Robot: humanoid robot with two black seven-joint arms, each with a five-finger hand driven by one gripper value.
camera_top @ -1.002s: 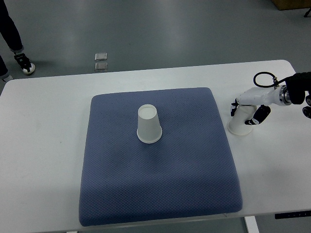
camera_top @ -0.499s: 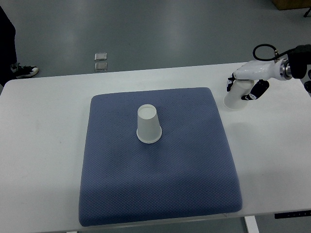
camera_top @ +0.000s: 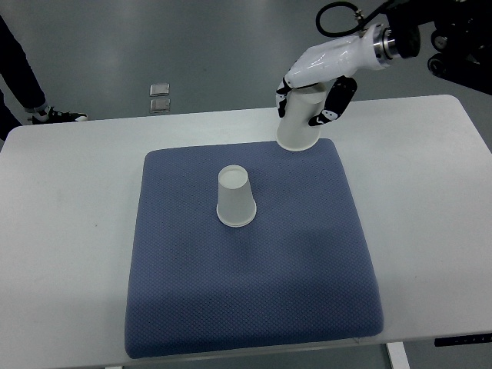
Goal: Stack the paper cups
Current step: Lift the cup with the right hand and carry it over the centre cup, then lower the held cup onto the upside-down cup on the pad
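So far, approx. half is done: one inverted paper cup (camera_top: 298, 123) is held aloft by the right hand (camera_top: 317, 96), fingers wrapped round its sides, upper centre-right of frame. A second inverted cup (camera_top: 234, 197) is left standing mid-frame on the blue mat (camera_top: 254, 307). Stacking is not yet done.

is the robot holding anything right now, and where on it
The right hand holds an upside-down paper cup, gripped around its upper sidewall, near the base end.

Two white paper cups (camera_top: 235, 197), a blue dotted-weave mat (camera_top: 254, 254), a white table (camera_top: 69, 231), grey floor (camera_top: 154, 46).
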